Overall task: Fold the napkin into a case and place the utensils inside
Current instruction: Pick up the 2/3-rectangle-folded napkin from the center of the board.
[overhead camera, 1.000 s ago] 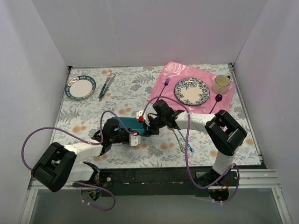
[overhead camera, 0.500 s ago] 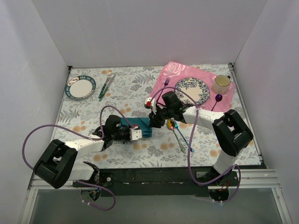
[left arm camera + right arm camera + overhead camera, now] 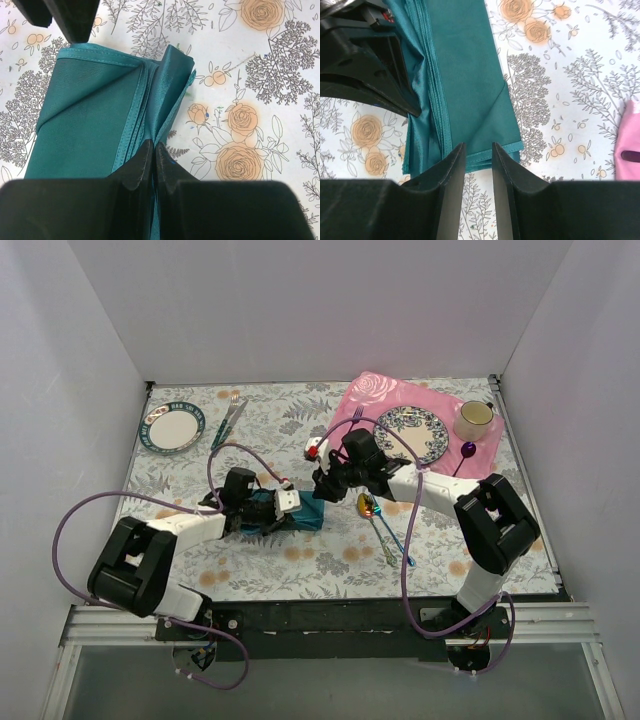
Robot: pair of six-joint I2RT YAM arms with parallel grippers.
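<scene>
- The left gripper [image 3: 153, 145] is clenching on the napkin [image 3: 90, 125]: its 2 fingertips are pressing together with only a thin ridge of teal cloth between them.
- That ridge is rising from the layered hem on the napkin's long side; in the left wrist view the rest of the cloth is lying flat to the left of the pinch.
- The right gripper [image 3: 478, 147] is standing slightly parted, with a narrow gap between its fingers [image 3: 447, 185].
- It is gripping nothing. The napkin's short end and a strip of table [image 3: 555, 75] are showing through the gap; whether the tips are touching the cloth cannot be told.
- The napkin is lying folded into a narrow, many-layered rectangle on the floral table, between the 2 grippers.
- In the top view its long axis is running left to right, one end toward the left arm and the other toward the right gripper. The left gripper is covering part of it there.
- A diagonal fold line is crossing the top layer near the end under the right gripper.
- The 2 utensils [image 3: 387, 532] are lying side by side on the table, just right of the napkin and outside it.
- They are pointing diagonally: the spoon [image 3: 368, 506] bowl is facing the far left, the handles the near right.
</scene>
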